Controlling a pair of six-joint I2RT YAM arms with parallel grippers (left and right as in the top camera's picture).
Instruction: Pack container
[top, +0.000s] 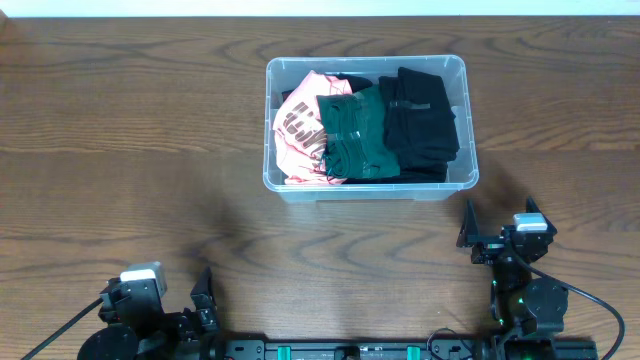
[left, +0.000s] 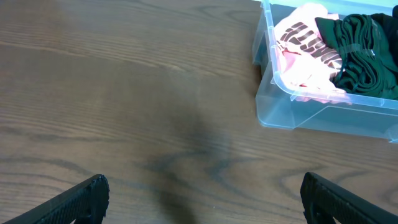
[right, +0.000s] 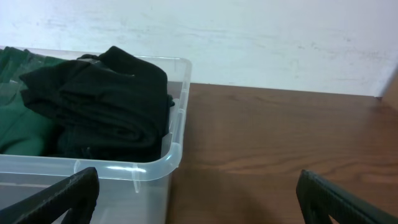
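Note:
The clear plastic container (top: 457, 70) stands at the table's middle back. It holds a pink printed garment (top: 298, 135), a folded dark green garment (top: 355, 135) and a folded black garment (top: 422, 125). The container also shows in the left wrist view (left: 292, 112) and in the right wrist view (right: 149, 169). My left gripper (left: 202, 202) is open and empty, raised at the front left, far from the container. My right gripper (right: 199, 196) is open and empty, just in front of the container's front right corner.
The wooden table (top: 120, 150) stretches bare to the left and right of the container. A white wall (right: 261, 37) rises behind the table's far edge. The arm bases sit along the front edge.

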